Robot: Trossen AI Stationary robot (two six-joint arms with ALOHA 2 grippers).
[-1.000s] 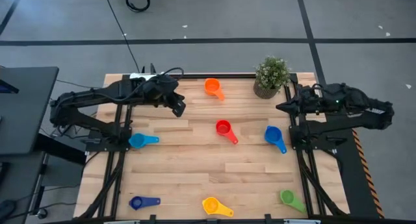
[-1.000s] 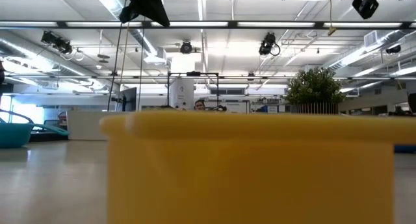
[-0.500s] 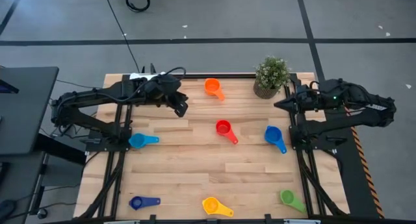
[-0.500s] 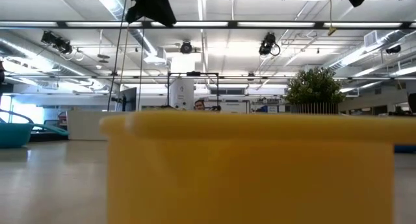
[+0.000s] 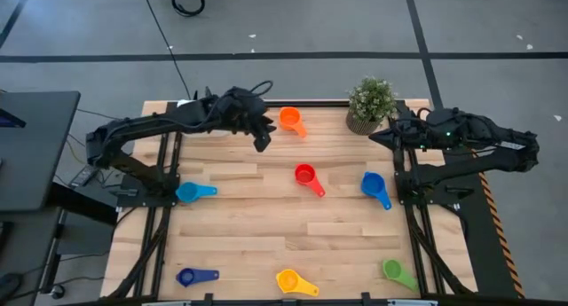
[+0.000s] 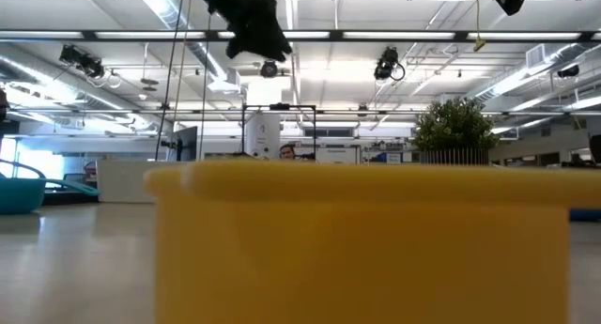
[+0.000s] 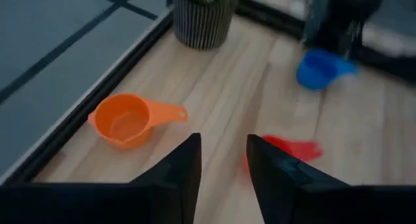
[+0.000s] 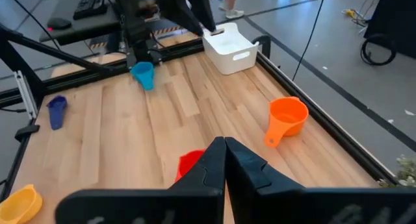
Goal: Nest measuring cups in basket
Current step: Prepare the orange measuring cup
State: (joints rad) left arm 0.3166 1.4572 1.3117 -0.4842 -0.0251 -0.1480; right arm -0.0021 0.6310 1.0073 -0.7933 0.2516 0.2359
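Narrowly parted and empty, my left gripper [image 5: 261, 139] hung in the upper middle of the high view, just left of the orange measuring cup [image 5: 290, 120], so I judged the first pickup was in hand, calling for descent over its rim, then carriage to the white basket [image 8: 228, 49].

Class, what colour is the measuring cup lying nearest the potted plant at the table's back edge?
Orange measuring cup, clearest in the left wrist view.
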